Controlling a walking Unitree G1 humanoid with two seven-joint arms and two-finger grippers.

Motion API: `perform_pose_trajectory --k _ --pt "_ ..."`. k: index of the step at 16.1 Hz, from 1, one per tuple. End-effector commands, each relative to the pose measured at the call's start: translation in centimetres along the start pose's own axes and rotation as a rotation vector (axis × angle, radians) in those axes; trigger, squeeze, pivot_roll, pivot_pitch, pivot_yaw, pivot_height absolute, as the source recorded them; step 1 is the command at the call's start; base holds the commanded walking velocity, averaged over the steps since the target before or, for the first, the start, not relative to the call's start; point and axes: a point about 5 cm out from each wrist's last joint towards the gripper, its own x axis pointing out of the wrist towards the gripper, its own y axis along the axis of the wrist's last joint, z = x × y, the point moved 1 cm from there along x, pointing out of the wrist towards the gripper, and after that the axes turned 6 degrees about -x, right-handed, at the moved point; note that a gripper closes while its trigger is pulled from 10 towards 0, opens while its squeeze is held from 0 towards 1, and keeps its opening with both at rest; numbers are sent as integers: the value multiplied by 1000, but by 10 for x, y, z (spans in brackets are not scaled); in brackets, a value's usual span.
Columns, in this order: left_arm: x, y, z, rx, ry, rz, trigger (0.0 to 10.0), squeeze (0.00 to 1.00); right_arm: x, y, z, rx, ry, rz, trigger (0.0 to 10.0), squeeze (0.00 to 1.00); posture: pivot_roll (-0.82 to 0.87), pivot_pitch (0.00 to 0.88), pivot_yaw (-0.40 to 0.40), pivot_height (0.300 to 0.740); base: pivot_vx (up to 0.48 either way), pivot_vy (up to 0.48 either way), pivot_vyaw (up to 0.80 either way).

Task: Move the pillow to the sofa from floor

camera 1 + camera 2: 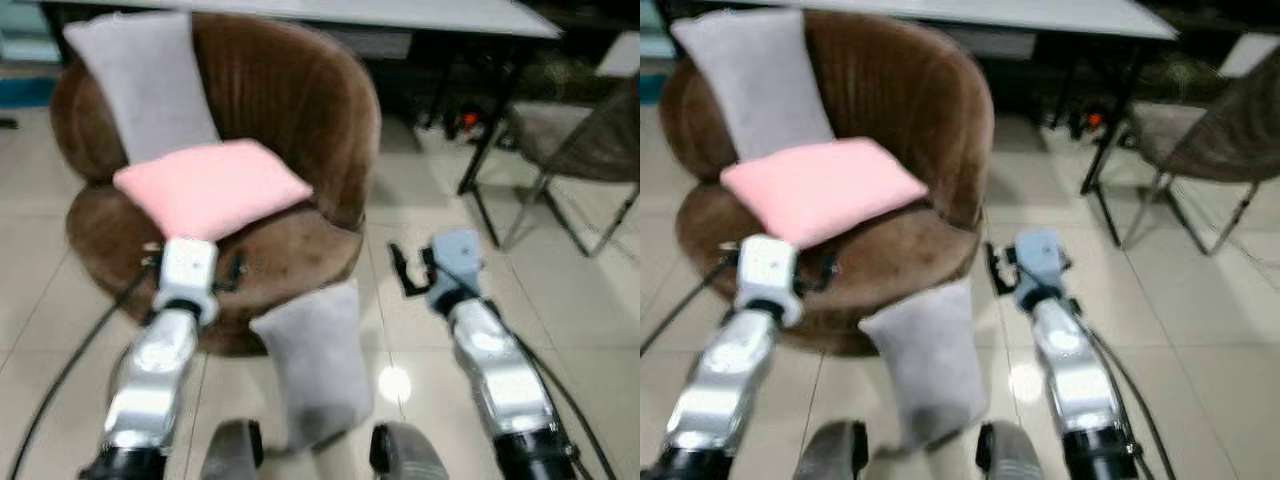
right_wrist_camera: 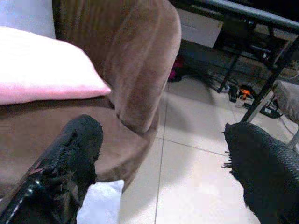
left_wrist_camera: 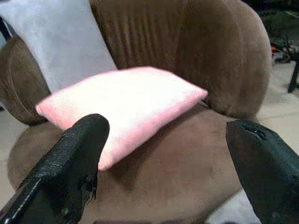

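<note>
- On the brown sofa point(image 1: 290, 110), a round tub-shaped armchair straight ahead of me, a pink pillow point(image 1: 210, 185) lies flat across the seat, one corner reaching toward the right armrest.
- Against the sofa's back on my left, a grey pillow point(image 1: 145, 85) stands upright, its lower end behind the pink pillow.
- Down on the tiled floor point(image 1: 580, 300), a second grey pillow point(image 1: 315, 360) leans upright against the sofa's front edge, between my two arms.
- My left gripper point(image 3: 163, 163) hovers at the front of the seat, fingers point(image 3: 70, 158) spread wide and holding nothing; in the left wrist view the pink pillow sits just beyond them, not touched.
- My right gripper point(image 2: 163, 168) hangs over the floor just to the right of the sofa, fingers point(image 2: 261, 163) likewise spread wide and holding nothing; in the right wrist view a corner of the floor pillow appears beside one finger.
- Behind the sofa, a table point(image 1: 400, 15) with black legs runs across the background.
- To the far right, a chair point(image 1: 575, 140) with a thin metal frame stands on the tiles, well apart from the sofa.
- Beneath the table, cables and a small orange object point(image 1: 468, 122) lie on the floor, too blurred to identify.
</note>
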Motion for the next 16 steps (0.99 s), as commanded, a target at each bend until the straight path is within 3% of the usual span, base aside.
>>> perform_pose_trajectory --k 1,6,11,16 --pt "1 3 11 -12 -35 10 10000 973 -1 -2 11 -18 -28 -7 10000 0 -35 0 -31 625 281 0 0" --pt "1 3 11 -7 -40 7 10000 973 -1 -2 10 -6 -33 -9 10000 0 -35 0 -25 625 292 0 0" --pt "2 3 11 -3 -46 6 10000 973 -2 -2 11 4 -40 -4 10000 0 -36 0 -21 625 295 0 -570" --pt "2 3 12 -1 -47 7 10000 969 -2 -2 10 -12 -31 -1 10000 0 -35 0 -22 625 295 0 0"
